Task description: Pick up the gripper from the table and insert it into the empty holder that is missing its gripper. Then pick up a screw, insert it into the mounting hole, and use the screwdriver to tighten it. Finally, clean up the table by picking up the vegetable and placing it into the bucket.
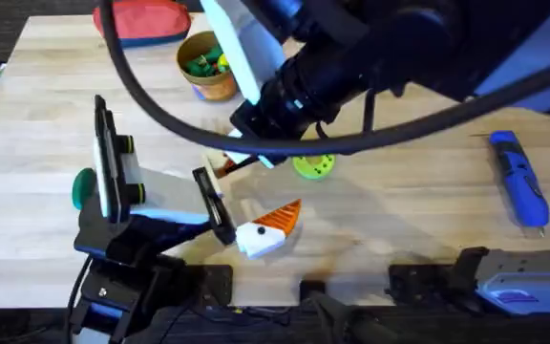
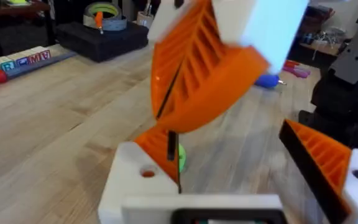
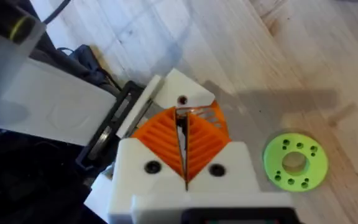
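Reaches in over the middle of the bench (image 1: 399,220) with the right pincer (image 3: 182,155), orange ribbed pads clenched together on what looks like the gripper (image 2: 149,138), a small orange wedge with its dark face showing as a thin strip between the pads. Holds that wedge right at the holder (image 2: 126,180), the plain white block with a round hole that forms one finger of the left pincer (image 2: 222,146); touching or just above, cannot tell which. Keeps the left pincer released, lying low near the front edge of the bench, with the bare holder on one side and, well apart from it, the other white finger topped with its own orange wedge (image 2: 322,162). Just beside the two pincers, flat on the wood, a lime-green round disc with holes (image 3: 294,163). Farther off to the right, alone on the bench, the blue screwdriver (image 1: 520,177), narrow tip toward the front edge. At the far side, the bucket (image 1: 213,88), standing upright with green and yellow pieces inside, and just beside it at the far edge a red zip pouch (image 1: 146,21)
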Action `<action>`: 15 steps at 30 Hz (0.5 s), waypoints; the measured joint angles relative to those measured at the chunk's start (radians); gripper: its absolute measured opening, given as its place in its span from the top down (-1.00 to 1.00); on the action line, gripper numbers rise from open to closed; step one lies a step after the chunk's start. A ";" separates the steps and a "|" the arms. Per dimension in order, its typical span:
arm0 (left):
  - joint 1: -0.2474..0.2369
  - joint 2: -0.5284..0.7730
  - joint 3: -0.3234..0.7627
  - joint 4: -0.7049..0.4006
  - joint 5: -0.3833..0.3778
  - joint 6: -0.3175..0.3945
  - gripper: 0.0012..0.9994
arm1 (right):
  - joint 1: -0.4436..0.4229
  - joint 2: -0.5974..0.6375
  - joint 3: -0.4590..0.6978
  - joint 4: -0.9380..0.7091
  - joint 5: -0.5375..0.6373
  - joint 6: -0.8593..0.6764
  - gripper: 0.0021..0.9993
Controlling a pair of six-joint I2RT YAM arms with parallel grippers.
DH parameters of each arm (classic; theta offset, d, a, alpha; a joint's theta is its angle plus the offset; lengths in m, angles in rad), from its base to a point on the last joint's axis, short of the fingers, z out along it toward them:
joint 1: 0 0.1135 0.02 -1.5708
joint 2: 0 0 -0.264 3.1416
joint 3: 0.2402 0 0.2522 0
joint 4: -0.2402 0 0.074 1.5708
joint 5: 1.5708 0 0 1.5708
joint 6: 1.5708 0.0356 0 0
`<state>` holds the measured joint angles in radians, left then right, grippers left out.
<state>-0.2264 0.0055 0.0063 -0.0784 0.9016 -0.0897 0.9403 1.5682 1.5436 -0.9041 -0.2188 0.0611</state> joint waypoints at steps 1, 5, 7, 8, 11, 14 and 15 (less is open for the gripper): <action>0.000 0.000 0.000 0.000 0.000 0.001 -0.98 | 0.002 0.004 0.000 -0.001 0.000 0.002 1.00; 0.000 0.000 0.000 0.000 0.000 0.004 -0.98 | 0.002 0.006 0.000 0.011 -0.007 0.007 1.00; 0.000 0.000 0.000 0.000 0.000 0.004 -0.97 | 0.002 0.006 0.000 0.024 -0.008 0.010 1.00; 0.000 0.000 0.000 0.000 0.000 0.004 -0.98 | 0.002 0.006 0.000 0.033 -0.008 0.010 1.00; 0.000 0.000 0.000 0.000 0.000 0.004 -0.98 | 0.002 0.006 0.002 0.039 -0.008 0.011 1.00; 0.000 0.000 0.000 0.000 0.000 0.004 -0.98 | 0.002 0.008 0.003 0.039 -0.008 0.011 1.00; 0.000 0.000 0.000 0.000 0.000 0.004 -0.98 | 0.002 0.010 0.005 0.038 -0.008 0.011 1.00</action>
<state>-0.2264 0.0055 0.0063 -0.0784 0.9020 -0.0853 0.9424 1.5787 1.5484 -0.8661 -0.2264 0.0719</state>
